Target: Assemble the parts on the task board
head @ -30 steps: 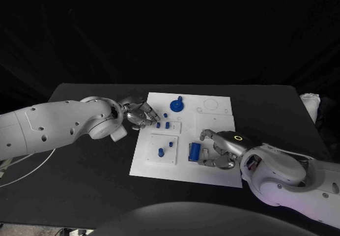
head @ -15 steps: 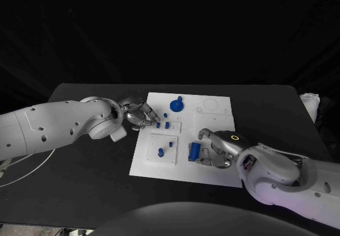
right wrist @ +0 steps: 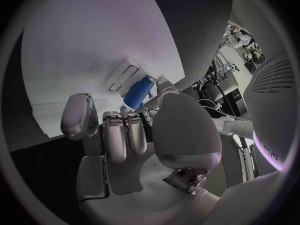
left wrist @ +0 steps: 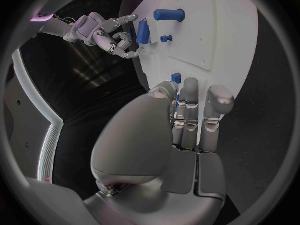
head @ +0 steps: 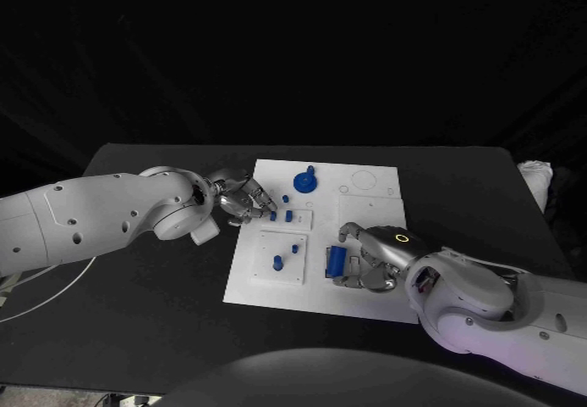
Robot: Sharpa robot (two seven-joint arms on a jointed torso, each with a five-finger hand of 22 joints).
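Head view: the white task board [head: 367, 203] lies mid-table [head: 147, 297], bare black table all round it. The left hand [head: 245, 202], fingers curled, sits at the board's left edge beside two small blue parts [head: 280, 216]. The right hand [head: 367, 261] touches a blue cylinder [head: 335, 260].

Left wrist view: whether the left hand [left wrist: 187, 120] holds anything cannot be told.

Right wrist view: the right hand [right wrist: 134, 130] has fingers beside the cylinder [right wrist: 139, 94].

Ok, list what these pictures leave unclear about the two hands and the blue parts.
- Left hand: in the head view its fingers hide whether they touch the small blue pegs on the white board; in the left wrist view the hand's own fingers cover the spot.
- Right hand: its fingers lie beside the blue cylinder; in the right wrist view thumb and palm hide any contact.
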